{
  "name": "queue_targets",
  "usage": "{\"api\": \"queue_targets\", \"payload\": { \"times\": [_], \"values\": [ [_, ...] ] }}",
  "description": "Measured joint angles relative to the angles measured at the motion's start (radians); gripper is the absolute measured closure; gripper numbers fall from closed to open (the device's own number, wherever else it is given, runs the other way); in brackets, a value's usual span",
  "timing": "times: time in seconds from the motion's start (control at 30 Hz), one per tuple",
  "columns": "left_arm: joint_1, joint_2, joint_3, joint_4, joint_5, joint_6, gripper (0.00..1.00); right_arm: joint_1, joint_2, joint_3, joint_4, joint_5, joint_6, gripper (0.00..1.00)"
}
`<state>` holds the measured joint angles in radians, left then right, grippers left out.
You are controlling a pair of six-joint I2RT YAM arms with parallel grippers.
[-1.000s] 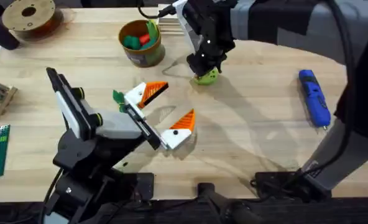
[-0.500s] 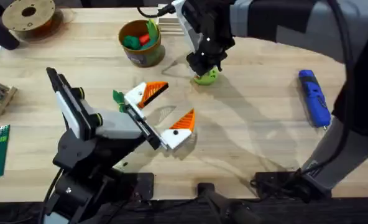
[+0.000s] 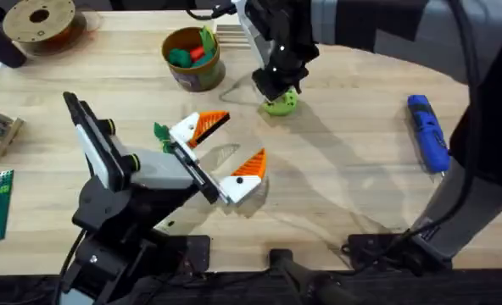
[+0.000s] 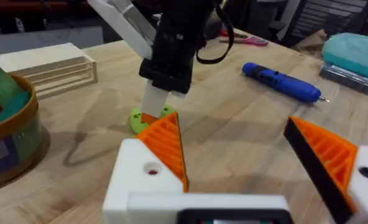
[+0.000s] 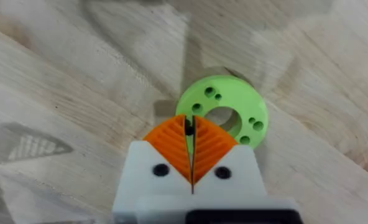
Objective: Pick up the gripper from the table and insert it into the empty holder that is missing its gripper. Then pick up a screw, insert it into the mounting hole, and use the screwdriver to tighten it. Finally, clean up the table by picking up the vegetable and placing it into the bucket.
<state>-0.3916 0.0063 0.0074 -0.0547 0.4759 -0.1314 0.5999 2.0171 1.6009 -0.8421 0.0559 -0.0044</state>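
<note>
at upper centre, the right gripper [image 5: 192, 152], pads pressed together on something tiny and dark, perhaps a screw, hovers over the green disc [image 5: 224, 112]; lower gently. the left gripper [image 3: 221, 152] is spread; the blue screwdriver [image 3: 428, 134] lies far right.

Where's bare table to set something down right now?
Widest bare patch of table: between the left pincer and the screwdriver. Another strip lies between the spool and the bucket. Crowded: from the bucket to the right pincer, shut over the green ring.
</note>
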Motion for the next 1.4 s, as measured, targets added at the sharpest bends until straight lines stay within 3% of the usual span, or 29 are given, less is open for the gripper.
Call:
{"api": "queue_targets", "payload": {
  "times": [0.63, 0.8, 0.97, 1.03, 1.23, 1.4],
  "values": [
    [0.000, 0.000, 0.000, 0.000, 0.000, 0.000, 0.014, 0.000, -0.010, 0.053, -0.062, 0.000, -0.008, 0.994],
    [0.000, 0.000, 0.000, 0.000, 0.000, 0.000, 0.014, 0.000, -0.057, 0.153, -0.151, -0.001, -0.026, 0.994],
    [0.000, 0.000, 0.000, 0.000, 0.000, 0.000, 0.014, 0.003, -0.077, 0.305, -0.315, -0.059, -0.070, 0.994],
    [0.000, 0.000, 0.000, 0.000, 0.000, 0.000, 0.014, 0.024, -0.077, 0.415, -0.432, -0.110, -0.095, 0.994],
    [0.000, 0.000, 0.000, 0.000, 0.000, 0.000, 0.014, 0.091, -0.077, 0.541, -0.463, -0.139, -0.109, 0.994],
    [0.000, 0.000, 0.000, 0.000, 0.000, 0.000, 0.014, 0.179, -0.077, 0.563, -0.461, -0.148, -0.109, 0.994]
  ]
}}
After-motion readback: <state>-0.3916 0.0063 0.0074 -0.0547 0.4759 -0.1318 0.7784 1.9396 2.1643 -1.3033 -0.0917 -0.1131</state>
